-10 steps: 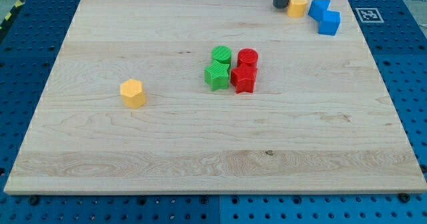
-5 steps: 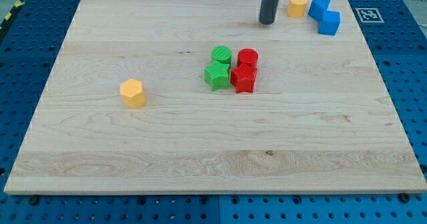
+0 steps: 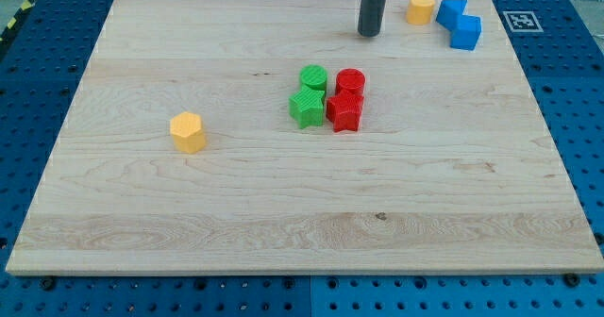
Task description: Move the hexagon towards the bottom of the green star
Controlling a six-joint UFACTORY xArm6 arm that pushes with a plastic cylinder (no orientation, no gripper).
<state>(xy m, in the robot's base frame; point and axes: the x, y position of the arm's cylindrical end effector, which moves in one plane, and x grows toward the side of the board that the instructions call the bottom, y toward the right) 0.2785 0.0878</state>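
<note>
The yellow hexagon (image 3: 188,132) lies on the wooden board's left side. The green star (image 3: 306,107) sits near the board's middle, well to the hexagon's right, touching a green cylinder (image 3: 313,77) above it and a red star (image 3: 344,112) on its right. My tip (image 3: 369,33) is near the view's top, above and to the right of this cluster, far from the hexagon and touching no block.
A red cylinder (image 3: 350,81) stands above the red star. A yellow block (image 3: 421,8) and two blue blocks (image 3: 451,14) (image 3: 465,31) lie at the board's top right corner. The board (image 3: 283,223) rests on a blue perforated table.
My tip has moved left and slightly down, away from the yellow block at the top right. No block has moved.
</note>
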